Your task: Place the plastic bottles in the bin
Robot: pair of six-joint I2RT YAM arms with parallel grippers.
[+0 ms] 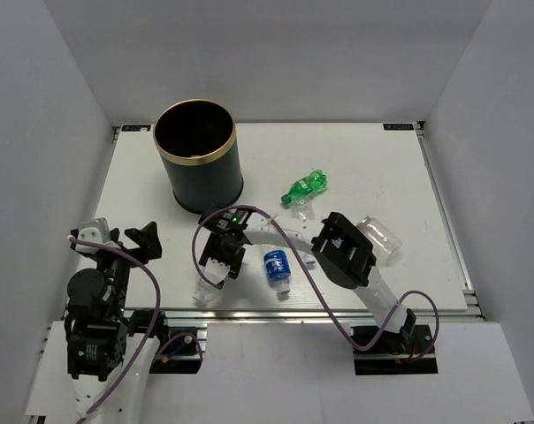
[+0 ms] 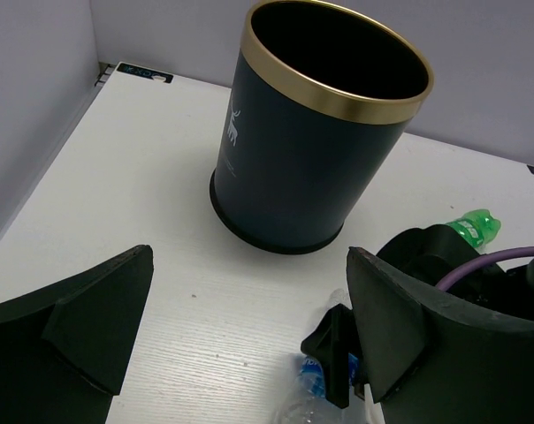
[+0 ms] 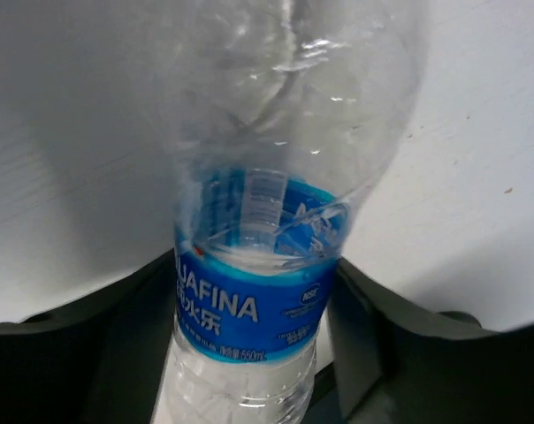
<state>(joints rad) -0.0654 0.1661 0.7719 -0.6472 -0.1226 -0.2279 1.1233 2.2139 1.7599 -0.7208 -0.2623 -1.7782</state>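
Observation:
The bin [image 1: 196,157] stands at the back left, open end up; it also shows in the left wrist view [image 2: 311,132]. My right gripper [image 1: 216,265] reaches in front of the bin, shut on a clear bottle [image 3: 254,300] by its blue label. That bottle lies low over the table [image 1: 205,290]. My left gripper [image 1: 117,237] is open and empty at the near left [image 2: 249,353]. A green bottle [image 1: 304,187] lies mid-table. A blue-labelled clear bottle [image 1: 277,268] lies near the front. Another clear bottle [image 1: 379,237] lies at the right, beside the right arm.
Something clear [image 1: 93,227] shows just behind my left gripper; I cannot tell what it is. The right arm and its purple cable [image 1: 293,256] cross the middle of the table. Grey walls close in the left, back and right sides.

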